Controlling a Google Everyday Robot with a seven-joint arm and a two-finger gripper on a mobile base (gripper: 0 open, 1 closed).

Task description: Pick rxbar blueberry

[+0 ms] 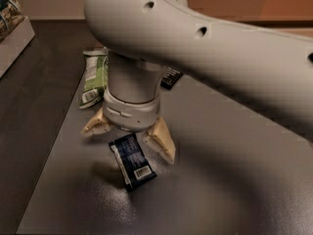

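The rxbar blueberry (132, 161), a flat dark navy wrapper with a white barcode label, lies on the grey table (234, 190) near the front left. My gripper (128, 137) hangs just above the bar's far end, open, with one pale finger (96, 126) to the left of the bar and the other finger (161, 140) to its right. The bar's far end sits between the fingers. The big white arm covers the upper middle of the view.
A green-and-white snack bag (94, 78) lies behind the gripper on the left. A small black bar wrapper (171, 77) peeks out behind the arm. A white box (12, 35) stands at the far left. The table's left edge runs near the bag.
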